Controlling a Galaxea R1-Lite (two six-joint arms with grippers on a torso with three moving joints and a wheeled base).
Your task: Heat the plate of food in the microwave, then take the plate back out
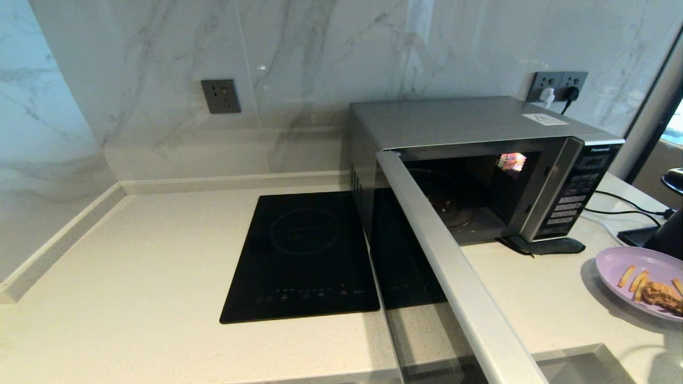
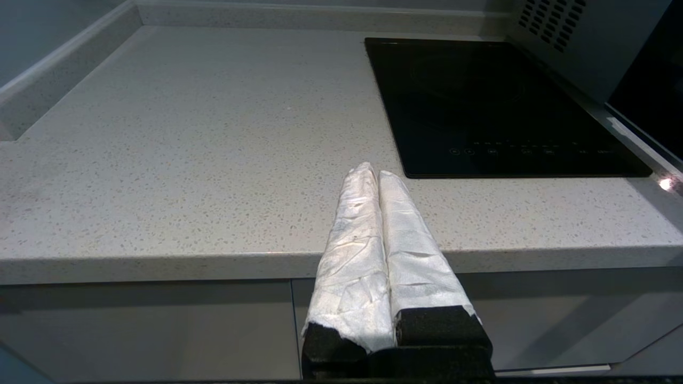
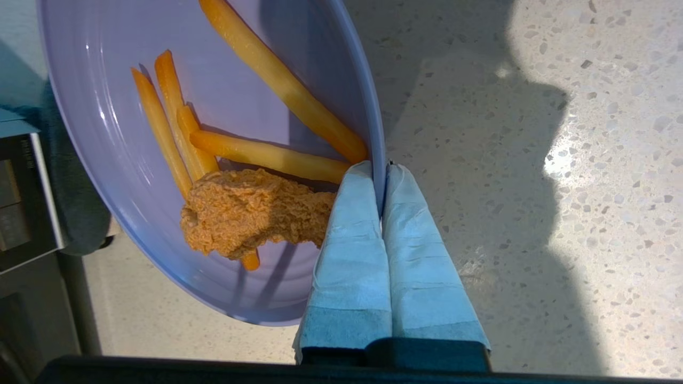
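Note:
The lilac plate of food (image 1: 624, 266) with orange fries and a breaded chicken piece (image 3: 251, 213) is at the right edge of the head view, lifted off the counter and tilted. My right gripper (image 3: 381, 169) is shut on the plate's rim (image 3: 373, 128), one finger inside and one outside. The silver microwave (image 1: 459, 122) stands at the back right with its door (image 1: 453, 277) swung wide open toward me and its cavity dark. My left gripper (image 2: 373, 173) is shut and empty, hanging in front of the counter edge left of the hob.
A flat black induction hob (image 1: 304, 256) is set into the counter left of the microwave. Black cables (image 1: 624, 205) and a dark object (image 1: 669, 232) lie to the microwave's right. A wall socket (image 1: 220, 96) sits on the marble backsplash.

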